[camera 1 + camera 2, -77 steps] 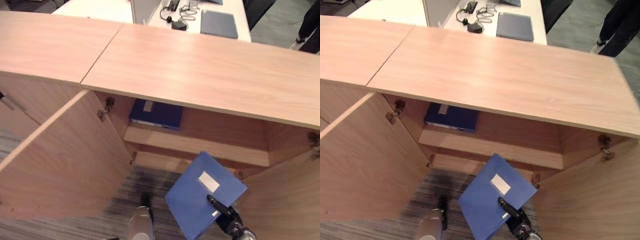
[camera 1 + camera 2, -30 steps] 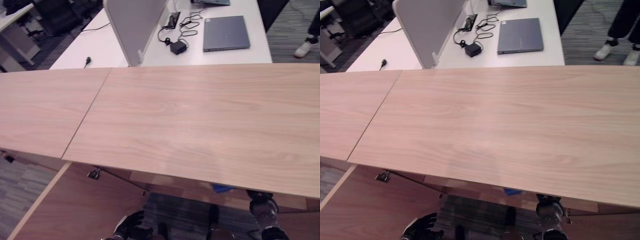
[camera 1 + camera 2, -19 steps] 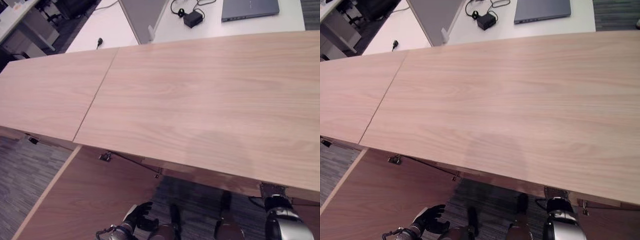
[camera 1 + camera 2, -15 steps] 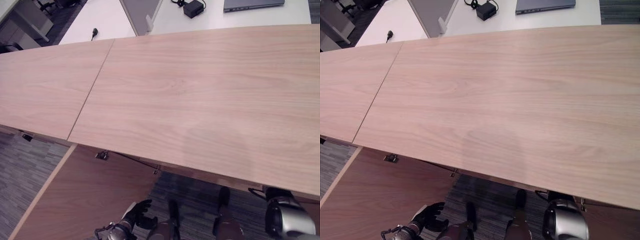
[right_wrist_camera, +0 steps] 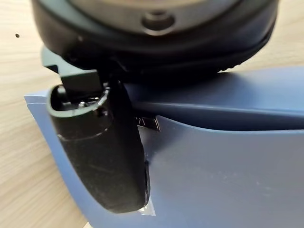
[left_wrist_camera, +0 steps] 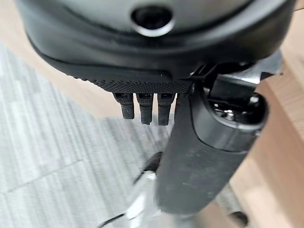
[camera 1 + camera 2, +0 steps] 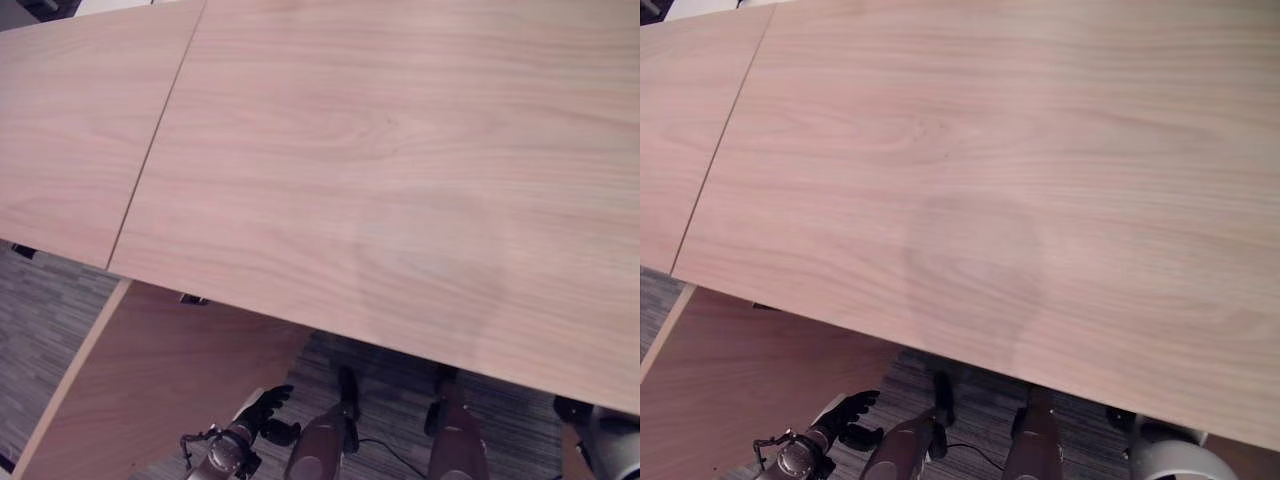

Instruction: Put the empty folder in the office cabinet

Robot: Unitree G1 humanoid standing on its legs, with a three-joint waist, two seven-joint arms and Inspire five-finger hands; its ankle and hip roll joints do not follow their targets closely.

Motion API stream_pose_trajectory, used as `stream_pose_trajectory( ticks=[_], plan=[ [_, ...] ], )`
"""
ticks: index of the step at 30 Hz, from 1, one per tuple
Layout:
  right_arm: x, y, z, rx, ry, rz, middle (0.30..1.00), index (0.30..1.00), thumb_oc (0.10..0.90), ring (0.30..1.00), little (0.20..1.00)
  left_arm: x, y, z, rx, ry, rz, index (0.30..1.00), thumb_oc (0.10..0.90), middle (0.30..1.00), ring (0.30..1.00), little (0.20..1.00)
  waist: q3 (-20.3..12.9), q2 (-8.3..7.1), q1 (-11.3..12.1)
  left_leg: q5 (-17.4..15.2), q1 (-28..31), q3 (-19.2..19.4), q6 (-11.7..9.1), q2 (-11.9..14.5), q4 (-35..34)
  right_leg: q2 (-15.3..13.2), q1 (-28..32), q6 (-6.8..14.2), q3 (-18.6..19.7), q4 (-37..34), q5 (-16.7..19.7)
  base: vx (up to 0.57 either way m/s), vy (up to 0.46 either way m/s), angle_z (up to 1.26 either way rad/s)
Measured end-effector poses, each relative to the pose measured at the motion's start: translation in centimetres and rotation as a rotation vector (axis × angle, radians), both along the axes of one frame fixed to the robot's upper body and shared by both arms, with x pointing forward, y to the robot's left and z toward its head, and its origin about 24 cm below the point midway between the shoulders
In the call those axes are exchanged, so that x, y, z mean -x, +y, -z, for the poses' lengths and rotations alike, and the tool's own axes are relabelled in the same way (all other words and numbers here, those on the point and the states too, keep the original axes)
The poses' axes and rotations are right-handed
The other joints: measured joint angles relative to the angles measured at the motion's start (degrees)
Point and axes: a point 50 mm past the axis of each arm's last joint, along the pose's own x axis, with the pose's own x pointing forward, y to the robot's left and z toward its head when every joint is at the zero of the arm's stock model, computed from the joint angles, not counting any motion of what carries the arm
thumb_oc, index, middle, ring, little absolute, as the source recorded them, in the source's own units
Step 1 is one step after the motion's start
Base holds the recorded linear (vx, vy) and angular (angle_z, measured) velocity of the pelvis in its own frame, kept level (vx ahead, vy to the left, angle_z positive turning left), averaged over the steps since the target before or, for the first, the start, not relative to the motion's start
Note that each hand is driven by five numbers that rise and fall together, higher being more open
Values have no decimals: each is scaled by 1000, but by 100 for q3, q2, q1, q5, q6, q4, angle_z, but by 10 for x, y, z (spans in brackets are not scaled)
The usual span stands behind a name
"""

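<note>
The counter (image 7: 400, 180) is pale peach-tan wood with long flowing grain and a thin dark seam at the left. The open cabinet door (image 7: 150, 390) below is a slightly deeper wood tone. The carpet (image 7: 40, 300) is grey with fine streaks. The folder (image 5: 228, 166) is plain blue. The left hand (image 7: 262, 410) and right hand (image 5: 102, 152) are black.

Cabinet top (image 7: 400, 160) spans head views, seam (image 7: 150, 150) splitting it toward left; open cabinet door (image 7: 150, 390) below top's near edge at left, hinge (image 7: 193, 299) at its upper corner under edge; carpeted floor (image 7: 40, 310) left of door and beneath top; left hand (image 7: 262, 412) low, just right of door, over floor; in right wrist view, right hand (image 5: 102, 156) with thumb laid on folder (image 5: 228, 166), wooden surface (image 5: 23, 95) beside and behind folder.
</note>
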Motion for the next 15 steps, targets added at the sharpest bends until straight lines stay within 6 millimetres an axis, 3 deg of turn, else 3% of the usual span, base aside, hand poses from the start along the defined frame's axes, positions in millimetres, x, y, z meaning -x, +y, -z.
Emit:
stream_pose_trajectory(
  ticks=[2,3,5,7,8,9,10,11,12,13,14,15],
  plan=[
    [-3,0,-7,-14,-5,23,300,300,400,300,300,5,6,1,-34,19,26,900,800,900,900,900,-8,-21,-2,-137,-487,-199,-20,42,580,-83,-478,-123,136,1565,-772,-37,-49,33],
    [-4,1,-9,-29,-7,35,300,300,400,300,300,6,11,0,-54,27,39,900,800,900,900,900,-6,-90,18,-220,-749,-273,-50,22,935,-102,-475,-193,184,1863,-1355,-28,-28,28],
    [-16,5,-27,-19,-48,19,300,300,400,300,300,7,11,1,-57,34,42,900,800,900,900,900,16,-108,67,-257,-1188,-278,-55,111,1344,-108,-854,-198,153,2059,-1401,-24,-31,-4],
    [-21,1,-47,10,-90,14,900,900,800,900,900,3,6,1,-47,21,53,900,800,900,900,900,25,-75,174,-257,-1493,-273,-54,138,1413,-85,-1158,-114,175,2166,-1445,-22,-40,-9],
    [-21,-1,-51,17,-99,17,900,900,800,900,900,1,5,0,-44,12,56,900,800,900,900,900,28,-70,207,-254,-1565,-266,-58,152,1435,-67,-1259,-116,188,2347,-1507,-10,-40,32],
    [-19,-7,-60,25,-115,41,900,900,800,900,900,-3,8,-4,-56,-8,63,900,800,900,900,900,29,-127,229,-240,-1817,-255,-92,111,1599,-136,-1351,-272,355,2760,-1816,-8,-41,43],
    [-20,-9,-65,32,-128,43,900,900,800,900,900,-5,7,-5,-57,-13,67,900,800,900,900,900,61,-129,197,-299,-1941,-288,-183,115,1748,-154,-1421,-255,331,2741,-1811,-21,-58,31],
    [-26,-8,-80,72,-166,8,900,900,800,900,900,-3,4,-3,-60,3,92,900,800,900,900,900,70,-96,214,-655,-2315,-345,-127,121,2675,-158,-1630,-229,314,2705,-1795,-11,-39,-16],
    [-28,-9,-88,102,-176,-12,900,900,800,900,900,-2,1,-1,-58,13,108,900,800,900,900,900,103,-14,246,-862,-2326,-347,-113,126,2929,-137,-1669,-137,275,2660,-1756,-6,-41,-52],
    [-30,-11,-101,184,-157,-47,900,900,800,900,900,2,-3,1,-55,20,118,900,800,900,900,900,152,181,357,-846,-2163,-405,-15,244,2773,-18,-1893,-135,319,3421,-1907,10,-25,-17],
    [-28,-14,-104,217,-141,-45,900,900,800,900,900,-2,0,-1,-64,-1,101,900,800,900,900,900,172,92,300,-873,-2321,-366,-16,193,2902,-87,-1881,-199,497,4063,-2284,9,-19,11],
    [-27,-16,-104,220,-131,-42,900,900,800,900,900,-5,2,-3,-74,-15,97,900,800,900,900,900,153,24,278,-871,-2381,-358,-19,141,2900,-117,-1714,-127,537,3997,-2413,15,-48,56]
  ],
)
